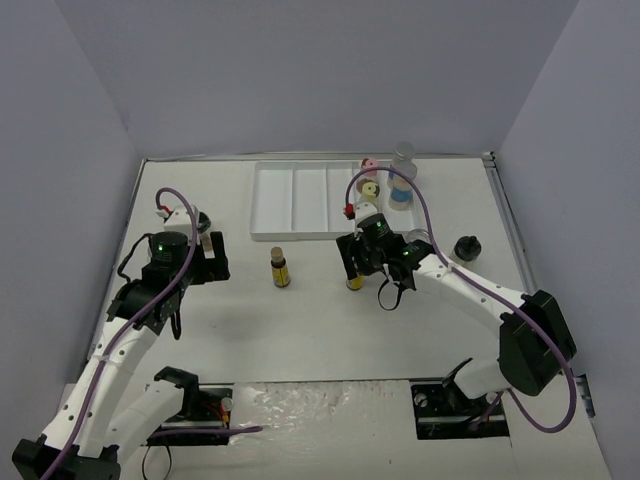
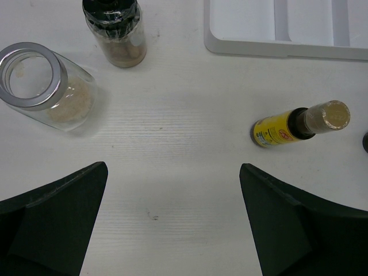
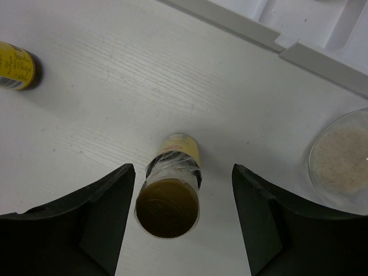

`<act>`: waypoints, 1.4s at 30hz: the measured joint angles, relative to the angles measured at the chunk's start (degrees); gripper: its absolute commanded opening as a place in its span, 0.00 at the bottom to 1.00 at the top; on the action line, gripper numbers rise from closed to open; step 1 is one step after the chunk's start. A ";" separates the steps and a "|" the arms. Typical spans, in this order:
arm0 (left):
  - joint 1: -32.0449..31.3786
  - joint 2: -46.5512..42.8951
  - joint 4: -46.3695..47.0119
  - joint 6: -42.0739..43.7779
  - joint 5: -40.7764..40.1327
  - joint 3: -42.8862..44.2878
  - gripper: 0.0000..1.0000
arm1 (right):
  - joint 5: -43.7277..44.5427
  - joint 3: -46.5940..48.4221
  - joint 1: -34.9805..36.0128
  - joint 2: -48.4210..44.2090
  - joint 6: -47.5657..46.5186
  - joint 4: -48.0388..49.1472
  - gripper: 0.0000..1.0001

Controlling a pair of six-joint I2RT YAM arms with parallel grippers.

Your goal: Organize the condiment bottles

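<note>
One yellow-labelled bottle (image 3: 171, 190) between spread right tool (image 3: 183, 169), left tool (image 2: 172, 167) spread, jar of tan powder (image 2: 60, 95)

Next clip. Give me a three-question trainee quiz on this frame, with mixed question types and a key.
1. True or false: the left gripper is shut on the clear jar of tan powder.
2. What stands between the right gripper and its open fingers? A) yellow-labelled bottle with a tan cap B) black-capped jar C) blue-labelled clear bottle
3. In the top view, on which side of the white divided tray do the pink-capped bottle and the yellow-capped bottle stand?
Key: 1 false, its jaws are open and hold nothing; 2 A; 3 the right side.
</note>
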 measured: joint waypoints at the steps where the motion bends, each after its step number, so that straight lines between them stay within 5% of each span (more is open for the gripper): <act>1: 0.10 0.02 0.00 -0.01 0.04 0.00 0.97 | 0.13 -0.19 0.02 0.03 0.13 0.01 0.52; 8: 0.10 0.02 0.00 -0.01 0.07 0.00 0.97 | 1.23 -0.15 0.69 0.10 0.32 1.13 0.05; 10: 0.10 0.01 0.00 0.00 0.07 0.00 0.97 | 1.43 -0.05 0.90 0.09 0.31 1.24 0.01; 18: 0.26 -0.04 0.02 -0.01 0.29 -0.04 0.97 | 1.54 5.78 1.48 0.03 -0.15 -3.64 0.00; 24: 0.80 -0.09 0.11 -0.08 0.92 -0.04 0.97 | 1.79 25.64 1.29 4.81 -1.35 -7.32 0.00; 31: 0.80 -0.58 0.36 -0.12 1.45 -0.09 0.97 | 1.25 48.24 -3.90 21.60 -2.08 -5.35 0.00; 42: 0.80 -0.90 0.39 -0.16 1.95 -0.15 0.97 | 1.89 67.31 -10.69 46.43 -3.24 -8.13 0.00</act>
